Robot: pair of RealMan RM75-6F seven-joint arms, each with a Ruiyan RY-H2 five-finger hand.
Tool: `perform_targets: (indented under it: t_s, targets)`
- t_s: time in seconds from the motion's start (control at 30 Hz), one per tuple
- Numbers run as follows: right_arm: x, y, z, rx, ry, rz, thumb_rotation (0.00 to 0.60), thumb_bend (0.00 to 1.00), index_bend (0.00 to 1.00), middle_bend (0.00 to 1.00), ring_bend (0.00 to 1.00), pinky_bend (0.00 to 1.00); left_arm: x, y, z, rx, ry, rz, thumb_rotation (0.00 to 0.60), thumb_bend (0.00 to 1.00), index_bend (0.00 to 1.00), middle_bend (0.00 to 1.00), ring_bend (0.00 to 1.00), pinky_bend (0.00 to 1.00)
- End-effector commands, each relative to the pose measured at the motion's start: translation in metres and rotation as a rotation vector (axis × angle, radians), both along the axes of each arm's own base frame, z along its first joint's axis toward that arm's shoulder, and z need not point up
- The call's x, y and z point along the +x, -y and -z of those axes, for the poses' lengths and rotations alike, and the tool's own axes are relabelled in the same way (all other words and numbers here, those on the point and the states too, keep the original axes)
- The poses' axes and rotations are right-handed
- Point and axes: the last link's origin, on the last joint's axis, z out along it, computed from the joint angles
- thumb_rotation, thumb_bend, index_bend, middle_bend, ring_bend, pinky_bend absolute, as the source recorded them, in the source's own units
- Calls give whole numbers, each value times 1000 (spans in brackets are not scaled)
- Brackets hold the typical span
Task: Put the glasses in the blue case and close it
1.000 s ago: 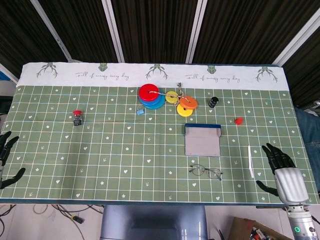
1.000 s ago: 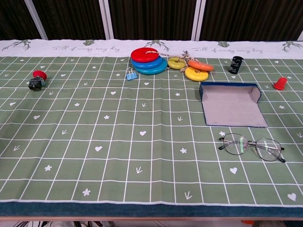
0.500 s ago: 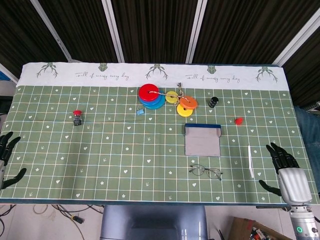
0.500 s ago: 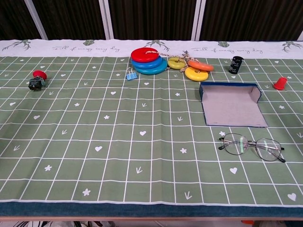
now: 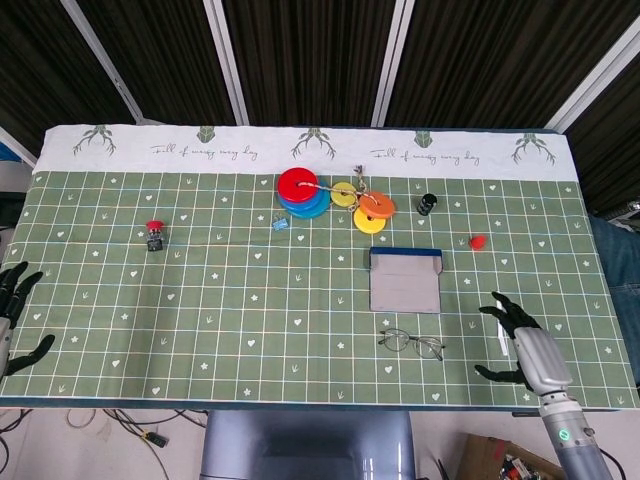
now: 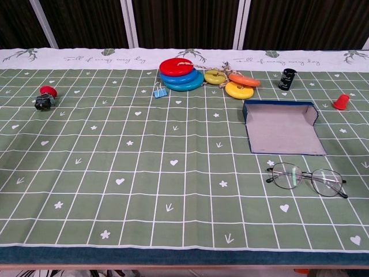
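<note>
The blue case (image 5: 405, 280) (image 6: 281, 128) lies open on the green mat, grey lining up, right of the middle. Thin-framed glasses (image 5: 412, 343) (image 6: 307, 179) rest flat on the mat just in front of the case. In the head view my right hand (image 5: 525, 345) hovers at the near right, to the right of the glasses, fingers spread and holding nothing. My left hand (image 5: 12, 318) shows at the far left edge, also spread and holding nothing. Neither hand appears in the chest view.
Stacked red and blue discs (image 5: 303, 191) and yellow and orange rings (image 5: 366, 208) sit at the back middle, with a blue binder clip (image 5: 280, 224). A black cap (image 5: 428, 203), a red cone (image 5: 478, 241), a white strip (image 5: 500, 320) and a red-topped button (image 5: 154, 235) lie around.
My right hand has moved left and down over the mat, closer to the glasses and over the white strip. The left hand barely shifted. Glasses and case have not moved.
</note>
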Motion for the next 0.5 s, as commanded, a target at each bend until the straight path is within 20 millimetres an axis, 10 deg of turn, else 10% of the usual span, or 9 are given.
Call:
perform_targets:
  t_s: [0.03,0.5]
  targets:
    - [14,26,6,28,110,58,600,230,327,76,116,203,0,0,0,0,1,-1,600,235,76,0,0,0]
    - [38,53,60,139,38,173,600,207,437,73,111,203,-1,1,-2,-1,8,-4,600,235,77,0,0,0]
